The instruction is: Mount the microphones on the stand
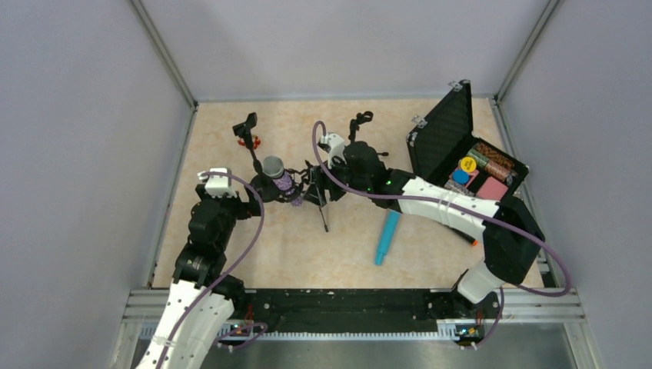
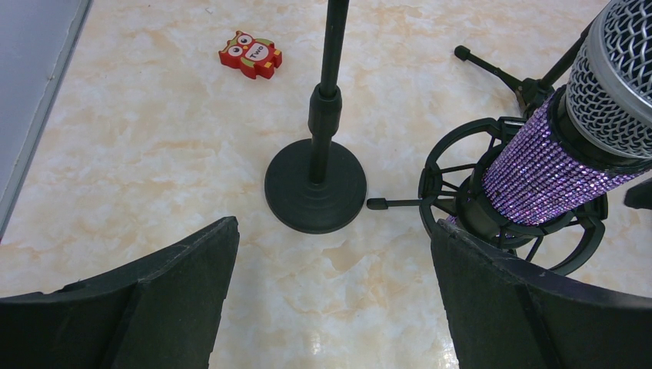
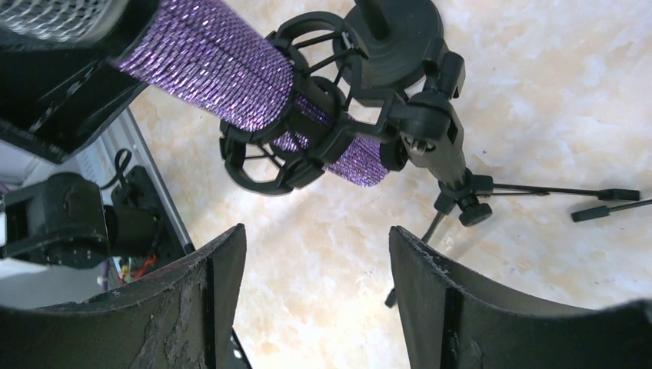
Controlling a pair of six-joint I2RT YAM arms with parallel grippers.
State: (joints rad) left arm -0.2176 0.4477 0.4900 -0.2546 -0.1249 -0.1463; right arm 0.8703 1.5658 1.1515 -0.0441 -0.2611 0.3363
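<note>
Nearest my arm bases, the turquoise microphone (image 1: 388, 237) lies flat on the table (image 1: 307, 254), well apart from the stands. Further in, my left gripper (image 2: 332, 261) stands wide with nothing between its fingers. My right gripper (image 3: 317, 246) is parted and empty too, and both face the glittery purple microphone (image 2: 538, 165), which sits tilted through the black shock mount (image 3: 254, 173) on the tripod stand (image 3: 454, 165). Beyond are a round-base stand (image 2: 317, 184), a red owl block (image 2: 251, 54) and the open black case (image 1: 442, 138).
</note>
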